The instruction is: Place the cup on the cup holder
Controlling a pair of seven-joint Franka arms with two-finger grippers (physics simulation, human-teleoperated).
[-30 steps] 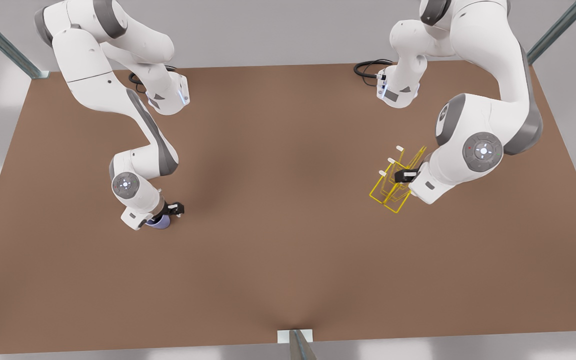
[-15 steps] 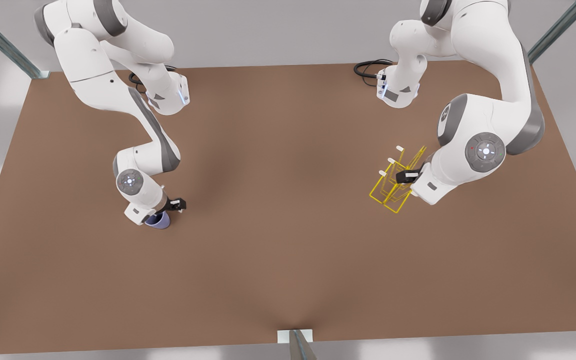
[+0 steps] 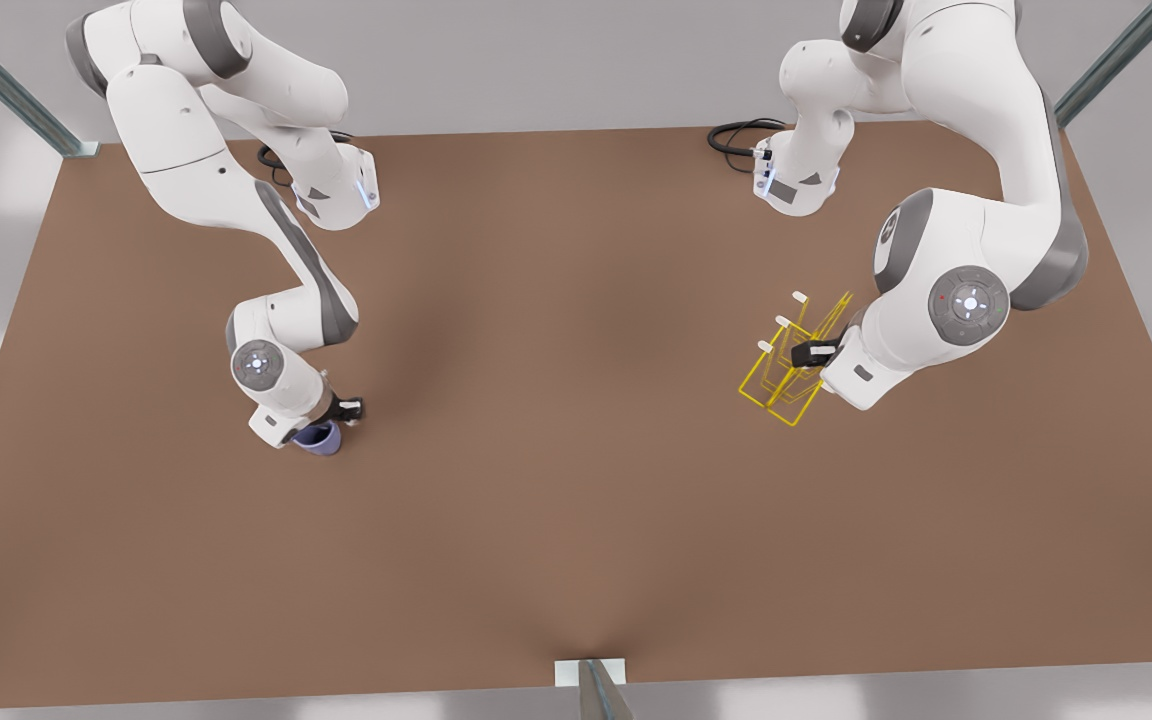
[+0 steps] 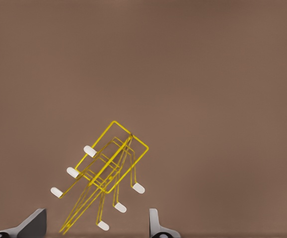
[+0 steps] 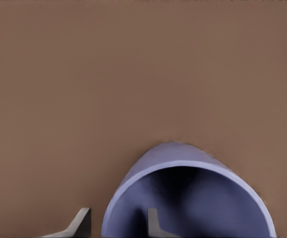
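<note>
The right gripper (image 3: 334,420), on the arm at the front view's left, is lowered close to the tabletop, wrist bent downward; its fingers (image 5: 80,222) straddle the wall of the small lavender-blue tapered cup (image 5: 193,198), one inside, one outside. The left gripper (image 3: 808,355), on the arm at the front view's right, hovers with fingers (image 4: 33,224) spread apart, elbow raised.

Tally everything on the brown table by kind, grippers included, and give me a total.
Cup: 1, lavender-blue, at the right gripper.
Cup holder: 1, yellow wire, at the left gripper.
White-tipped pegs on the holder: 6.
Grippers: 2.
Total: 4 things, counting the pegs as part of the holder.
</note>
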